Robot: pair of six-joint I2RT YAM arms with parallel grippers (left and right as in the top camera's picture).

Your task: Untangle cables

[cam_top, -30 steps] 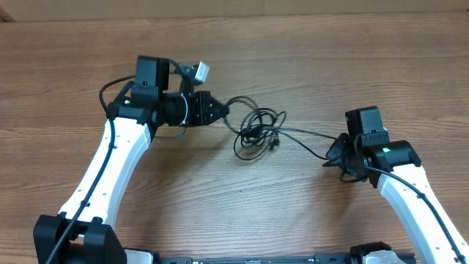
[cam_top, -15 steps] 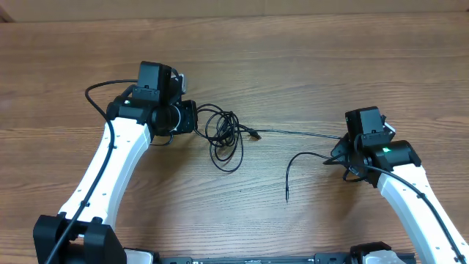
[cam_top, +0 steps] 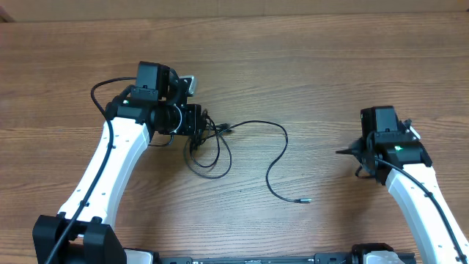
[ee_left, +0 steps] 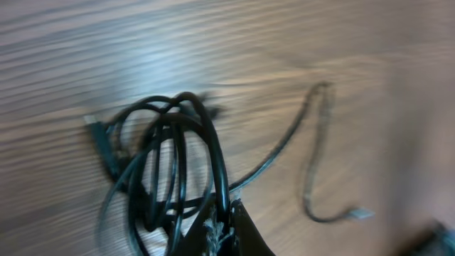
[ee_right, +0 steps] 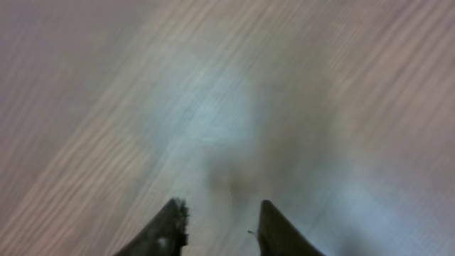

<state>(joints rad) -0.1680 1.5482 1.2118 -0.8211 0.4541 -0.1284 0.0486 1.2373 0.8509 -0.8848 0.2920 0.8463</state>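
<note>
Cables (cam_top: 209, 147) lie left of centre in the overhead view, a tangle of black loops bunched right against the left gripper (cam_top: 198, 121), which is clenched on the bundle (the left wrist view shows the loops running straight into its closed fingers). One loose strand (cam_top: 282, 139) arcs out toward the middle of the frame and curls down to a silver-tipped plug (cam_top: 303, 199) at lower centre. The right gripper (cam_top: 344, 152) sits at the right side, well apart from that strand; its fingers (ee_right: 170, 227) are parted and grasp nothing, though its wrist view is badly blurred. A thicker black arm wire (cam_top: 99, 92) loops at upper left, beside the left arm. Below is a brown wood-grain table (cam_top: 293, 66), with a paler strip (cam_top: 234, 6) along the top edge.
</note>
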